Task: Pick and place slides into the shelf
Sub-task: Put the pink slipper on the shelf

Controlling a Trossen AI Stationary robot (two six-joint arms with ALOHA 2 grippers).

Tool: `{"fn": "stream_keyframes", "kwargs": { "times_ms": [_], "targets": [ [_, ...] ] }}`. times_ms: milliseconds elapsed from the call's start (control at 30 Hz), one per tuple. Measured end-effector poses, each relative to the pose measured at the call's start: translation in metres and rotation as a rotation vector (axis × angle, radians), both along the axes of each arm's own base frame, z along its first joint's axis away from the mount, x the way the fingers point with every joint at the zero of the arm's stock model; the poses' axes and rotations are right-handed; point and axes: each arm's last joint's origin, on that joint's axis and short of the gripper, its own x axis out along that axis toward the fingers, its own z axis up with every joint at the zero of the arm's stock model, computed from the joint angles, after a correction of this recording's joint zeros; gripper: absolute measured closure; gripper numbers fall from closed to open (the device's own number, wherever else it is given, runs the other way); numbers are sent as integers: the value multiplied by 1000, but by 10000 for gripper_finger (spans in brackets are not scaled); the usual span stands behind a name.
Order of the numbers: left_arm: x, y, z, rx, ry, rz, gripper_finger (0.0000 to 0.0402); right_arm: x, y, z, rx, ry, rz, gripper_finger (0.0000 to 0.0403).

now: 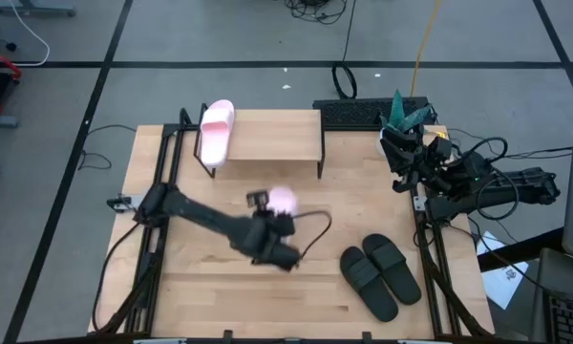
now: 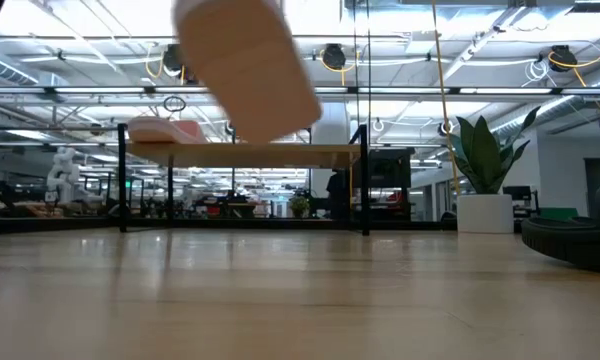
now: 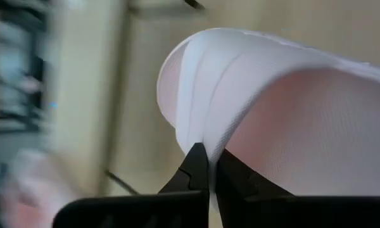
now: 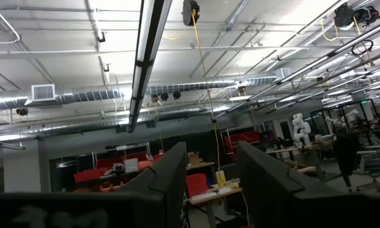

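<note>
Fingers (image 3: 206, 166) of the left gripper (image 1: 270, 218) pinch a pale pink foam slide (image 1: 283, 199), in front of the low light-wood shelf (image 1: 267, 134).

Table (image 1: 220, 287): pale wood, planked, slightly shiny. Pink slide (image 3: 291, 120): fine-grained foam (matt). Black slides (image 1: 380, 277): matt. Shelf (image 1: 277, 134): light wood.
</note>
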Motion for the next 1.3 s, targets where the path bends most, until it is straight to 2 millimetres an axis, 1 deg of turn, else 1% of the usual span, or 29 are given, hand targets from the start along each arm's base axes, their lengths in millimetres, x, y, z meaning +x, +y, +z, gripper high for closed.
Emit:
{"fn": "stream_keyframes", "kwargs": {
  "times_ms": [67,167,267,333,433,500,567,700,867,967,1067,1133,1300],
  "targets": [
    [2,17,23,80,-30,-42,401,0,0,0,0,0,0,273],
    [0,43,60,217,-80,-69,401,0,0,0,0,0,0,273],
    [-8,69,98,337,-120,-55,401,0,0,0,0,0,0,273],
    [-16,88,118,392,-133,-29,401,0,0,0,0,0,0,273],
    [-27,115,138,442,-117,16,401,0,0,0,1,-3,0,273],
    [-33,133,145,454,-97,50,401,0,0,0,2,-4,-4,273],
    [-37,151,148,458,-69,82,401,-1,0,1,5,-9,-13,273],
    [-41,186,148,457,3,140,401,-2,-2,1,35,-18,-61,273],
    [-45,228,138,332,19,215,402,-2,-3,1,55,-17,-95,273],
    [-45,246,134,332,50,251,402,-2,-3,1,48,-13,-100,273],
    [-42,260,125,323,97,264,402,-1,-3,0,41,-4,-105,273],
    [-37,266,118,311,131,256,402,0,-3,0,38,1,-107,273],
    [-21,271,98,288,214,210,402,2,-3,-1,21,17,-118,273]
  ]
}}
